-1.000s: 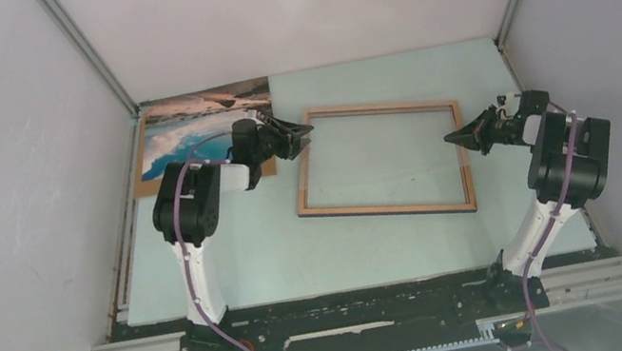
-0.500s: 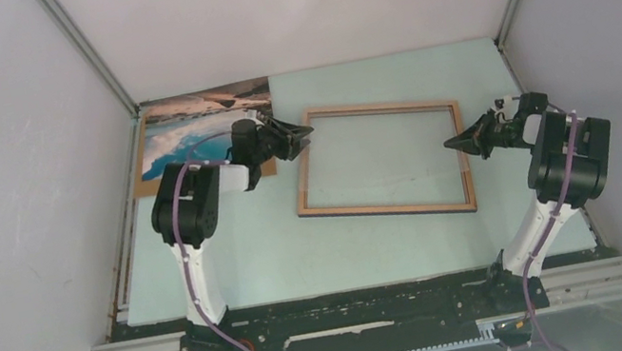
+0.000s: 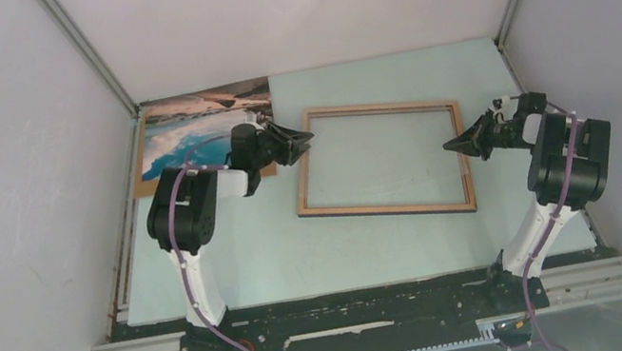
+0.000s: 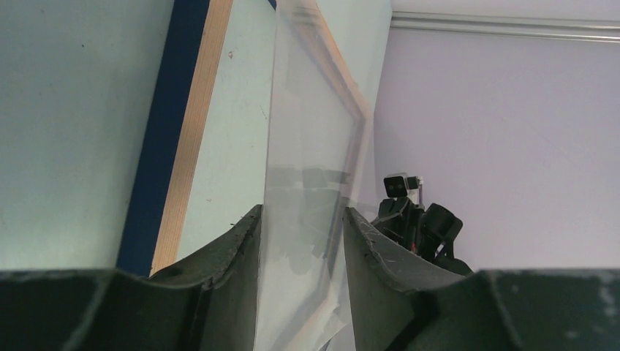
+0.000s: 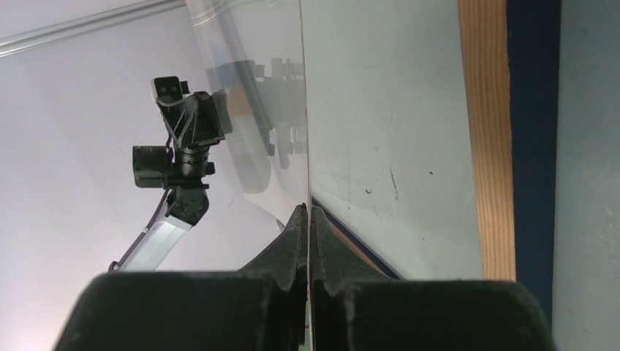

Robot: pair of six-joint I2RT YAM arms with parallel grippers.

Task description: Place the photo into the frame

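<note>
no lettering, label, brand mark, number or sign is legible in any view, neither on the photo nor on the frame, nor elsewhere in the cell.

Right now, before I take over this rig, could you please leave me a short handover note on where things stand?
Left gripper: jaws apart, astride the clear pane's left end.
Right gripper: jaws shut on the pane's right edge.
Frame: flat mid-table, wood face up.
Photo: picture up on the backing board, far-left corner.
Done: pane pinched on one side only.
Left to do: probably free the pane, then put the photo into the frame.
</note>
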